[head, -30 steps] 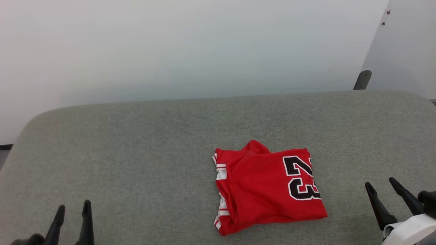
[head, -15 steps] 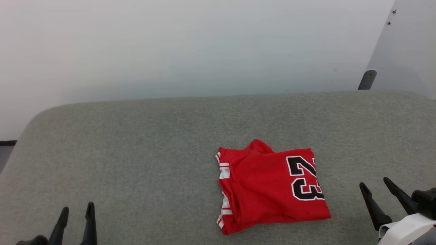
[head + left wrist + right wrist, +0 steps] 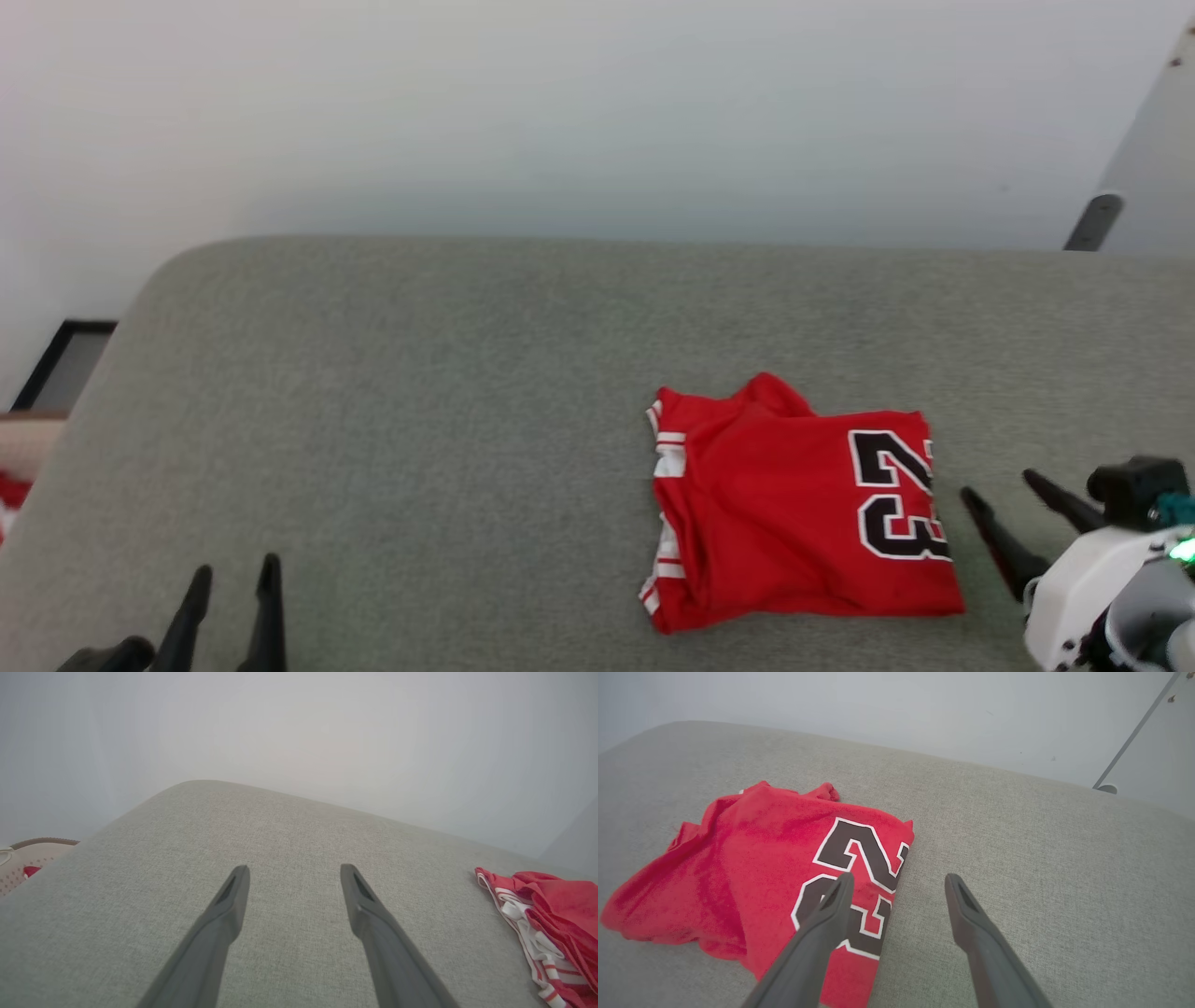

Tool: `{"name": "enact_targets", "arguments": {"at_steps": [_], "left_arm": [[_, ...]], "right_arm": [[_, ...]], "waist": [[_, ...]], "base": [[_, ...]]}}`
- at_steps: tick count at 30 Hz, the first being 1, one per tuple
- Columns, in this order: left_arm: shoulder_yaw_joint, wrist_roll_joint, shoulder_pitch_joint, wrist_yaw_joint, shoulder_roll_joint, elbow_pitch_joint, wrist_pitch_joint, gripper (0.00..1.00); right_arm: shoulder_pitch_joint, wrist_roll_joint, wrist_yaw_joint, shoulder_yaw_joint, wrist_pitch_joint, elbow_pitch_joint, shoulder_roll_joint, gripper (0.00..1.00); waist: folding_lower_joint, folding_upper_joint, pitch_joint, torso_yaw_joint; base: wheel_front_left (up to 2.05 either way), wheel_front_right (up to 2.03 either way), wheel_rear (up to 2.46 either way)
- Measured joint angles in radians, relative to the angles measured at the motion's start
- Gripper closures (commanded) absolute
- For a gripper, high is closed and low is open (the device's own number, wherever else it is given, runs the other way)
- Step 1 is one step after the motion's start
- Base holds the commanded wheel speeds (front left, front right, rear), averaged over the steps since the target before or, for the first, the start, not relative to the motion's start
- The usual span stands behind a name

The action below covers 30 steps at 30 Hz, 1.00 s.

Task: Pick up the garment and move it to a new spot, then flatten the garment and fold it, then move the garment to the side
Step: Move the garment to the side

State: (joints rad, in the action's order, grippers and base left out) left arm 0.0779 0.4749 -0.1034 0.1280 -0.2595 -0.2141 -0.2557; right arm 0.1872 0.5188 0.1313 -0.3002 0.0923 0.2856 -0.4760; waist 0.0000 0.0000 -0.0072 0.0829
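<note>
1. One shirt, red and folded into a rough rectangle, lies on the near right part of the grey fabric counter.
2. Its long axis runs left to right. The striped red-and-white trim is at the left end and the black "23" at the right end, the 2 farther and the 3 nearer.
3. There are two grippers, both spread and holding nothing.
4. The left gripper hangs over bare counter at the near left, well apart from the shirt.
5. The right gripper is just beside the shirt's right edge, and it does not touch the cloth.
</note>
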Motion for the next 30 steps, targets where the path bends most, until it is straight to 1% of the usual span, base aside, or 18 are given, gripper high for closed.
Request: {"name": "enact_targets", "arguments": {"at_steps": [7,10,18,23,24,25,26,30], "left_arm": [[-0.038,0.006,0.035,0.000,0.011,-0.012,0.000,0.00],[-0.051,0.007,0.054,0.000,0.016,-0.022,-0.001,0.00],[-0.083,0.009,0.106,0.000,0.028,-0.048,-0.006,0.00],[-0.093,0.008,0.132,0.000,0.038,-0.061,-0.006,0.00],[-0.092,0.008,0.138,0.000,0.041,-0.063,-0.006,0.00],[-0.093,0.008,0.144,0.000,0.045,-0.064,-0.006,0.00],[-0.094,0.006,0.148,0.000,0.048,-0.066,-0.006,0.00],[-0.091,-0.001,0.161,0.000,0.062,-0.074,-0.008,0.00]], "right_arm": [[0.068,0.034,0.000,-0.039,0.148,0.052,-0.039,0.00],[0.093,0.070,0.000,-0.057,0.209,0.066,-0.046,0.00],[0.162,0.136,0.000,-0.122,0.343,0.135,-0.048,0.00],[0.224,0.175,0.000,-0.138,0.417,0.189,-0.039,0.00],[0.236,0.188,0.000,-0.143,0.434,0.198,-0.039,0.15],[0.244,0.196,0.000,-0.157,0.445,0.197,-0.043,0.98],[0.254,0.206,0.000,-0.168,0.454,0.198,-0.048,1.00],[0.284,0.237,-0.001,-0.210,0.477,0.193,-0.060,1.00]], "waist": [[0.0000,0.0000,0.050,0.049],[0.0000,0.0000,0.074,0.067],[0.0000,0.0000,0.132,0.096],[0.0000,0.0000,0.158,0.108],[0.0000,0.0000,0.163,0.110],[0.0000,0.0000,0.167,0.113],[0.0000,0.0001,0.170,0.115],[0.0000,0.0000,0.179,0.124]], "base": [[0.00,0.00,0.00],[0.00,0.00,0.00],[0.00,0.00,0.00],[0.00,0.00,0.00],[0.00,0.00,0.00],[0.00,0.00,0.00],[0.00,0.00,0.00],[0.00,0.00,0.00]]}}
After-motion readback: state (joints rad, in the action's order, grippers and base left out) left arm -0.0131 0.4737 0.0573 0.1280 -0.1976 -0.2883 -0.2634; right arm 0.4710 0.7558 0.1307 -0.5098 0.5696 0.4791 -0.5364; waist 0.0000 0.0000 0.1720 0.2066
